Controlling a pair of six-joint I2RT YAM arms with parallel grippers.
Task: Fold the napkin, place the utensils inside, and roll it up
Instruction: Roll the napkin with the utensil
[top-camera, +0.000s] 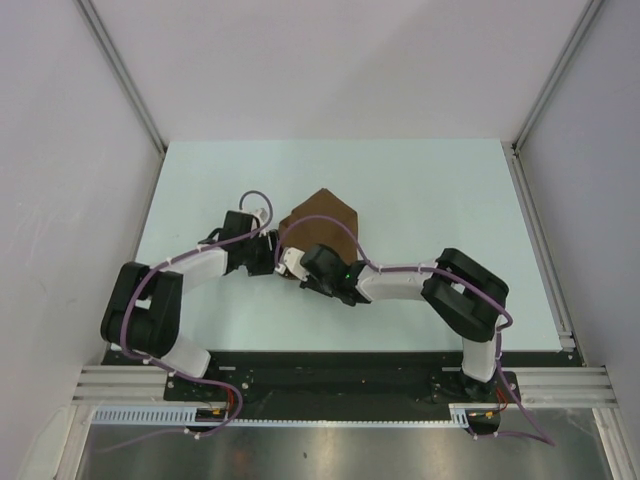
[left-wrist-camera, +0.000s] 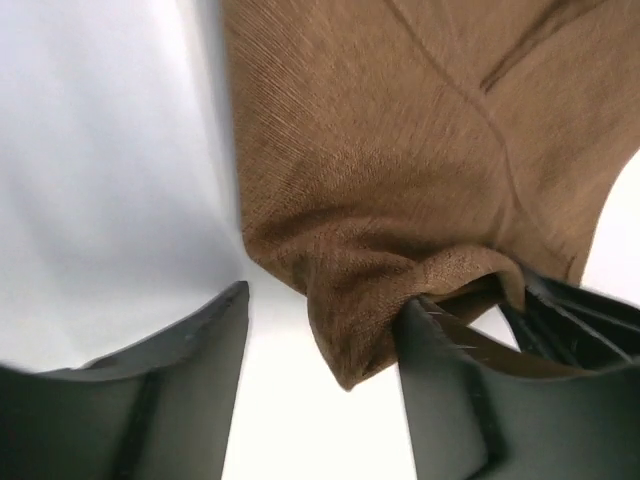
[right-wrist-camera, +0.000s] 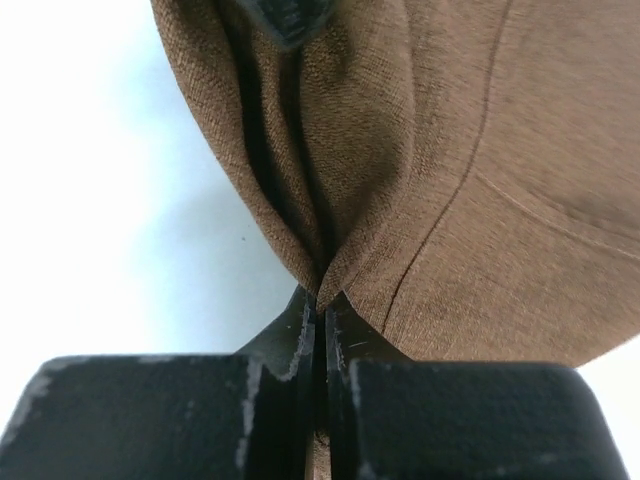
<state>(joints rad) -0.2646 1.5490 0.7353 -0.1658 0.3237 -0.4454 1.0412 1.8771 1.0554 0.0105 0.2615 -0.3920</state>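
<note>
- Plain brown soft cloth napkin: lies folded mid-bench on the pale table, pointed end toward the far edge.
- Right gripper: jaws pinched tight on the napkin's near edge, cloth bunched into creases.
- Left gripper: jaws spread wide, gripping nothing; a rumpled napkin corner hangs between them.

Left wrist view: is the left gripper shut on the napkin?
No, the fingers of the left gripper stand well apart, with a corner of the napkin between them.
</note>
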